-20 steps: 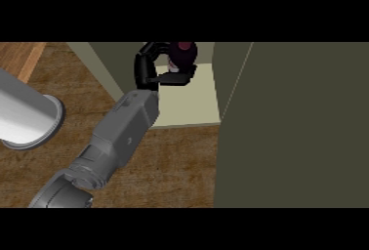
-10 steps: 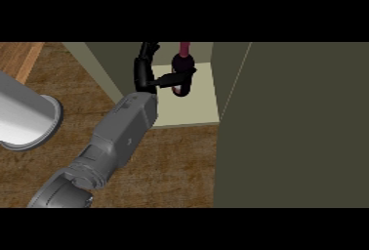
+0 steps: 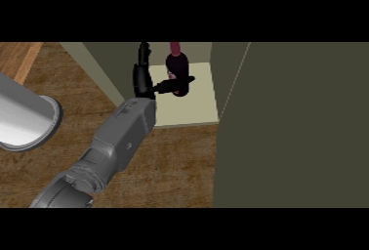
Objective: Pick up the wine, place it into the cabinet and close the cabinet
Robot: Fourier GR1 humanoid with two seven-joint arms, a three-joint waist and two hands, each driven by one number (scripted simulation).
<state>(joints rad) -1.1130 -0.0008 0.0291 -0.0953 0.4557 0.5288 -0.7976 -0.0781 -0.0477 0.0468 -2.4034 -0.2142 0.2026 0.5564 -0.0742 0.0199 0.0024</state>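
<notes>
One arm does the visible work in the head view; at the left edge, mid-height, a pale grey cylinder (image 3: 22, 119) with a rounded rim juts in over the brown wooden counter (image 3: 169, 166), and a strip of lighter wood shows in the upper left corner; from the lower left a grey forearm (image 3: 108, 146) rises diagonally toward the upper centre, ending in the black left hand (image 3: 144, 80); its fingers point up, mostly straight, along the left inner wall of the cabinet, while the thumb sticks out to the right and lies against the wine (image 3: 177, 68); whether the hand truly clasps the bottle cannot be told, since only the thumb is seen touching it and the fingers do not wrap round it; the wine is a dark bottle with a reddish neck at the top of the frame, standing inside the cabinet (image 3: 194, 105) over its pale floor, just right of the hand; further right the dark olive cabinet door (image 3: 296, 127) fills the right side of the frame from top to bottom, standing open with its edge running beside the pale shelf.
</notes>
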